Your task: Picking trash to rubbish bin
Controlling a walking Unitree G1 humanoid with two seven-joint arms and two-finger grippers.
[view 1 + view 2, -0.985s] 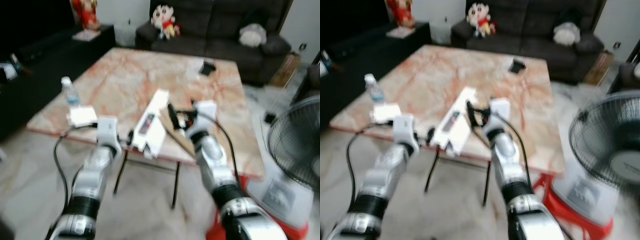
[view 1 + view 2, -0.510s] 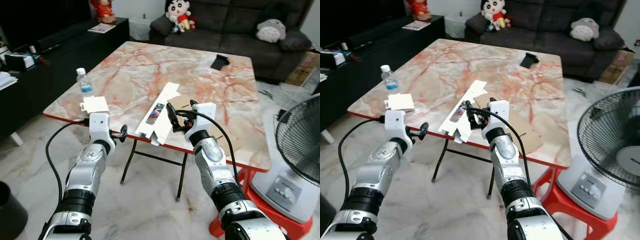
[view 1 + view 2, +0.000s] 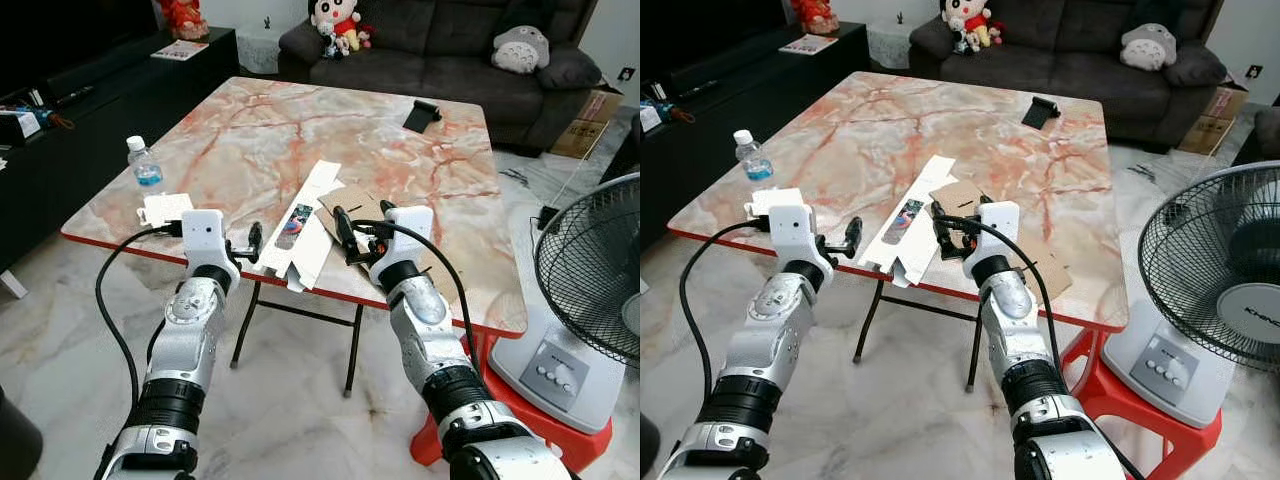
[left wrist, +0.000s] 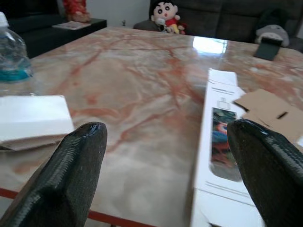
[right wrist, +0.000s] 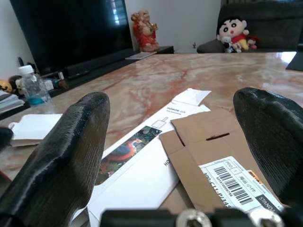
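A flattened white carton [image 3: 300, 225] with a bird picture lies at the near edge of the marble table [image 3: 330, 130]. A flat brown cardboard piece [image 5: 222, 156] with a barcode label partly overlaps it. Further left sit a small white box [image 3: 165, 208] and a water bottle [image 3: 145, 168]. My left gripper [image 3: 245, 243] is open at the table's edge, between the white box and the carton. My right gripper [image 3: 350, 232] is open just above the near end of the carton and cardboard. Nothing is between either pair of fingers.
A standing fan [image 3: 595, 270] on a white base is at the right, with a red stool [image 3: 500, 400] under the table corner. A black object [image 3: 422, 110] lies far on the table. A dark sofa [image 3: 450, 40] is behind, a low black cabinet [image 3: 100, 90] at the left.
The camera has shifted and the picture has sharpened. My left gripper has risen higher above the level of the table top. Both grippers stay open.
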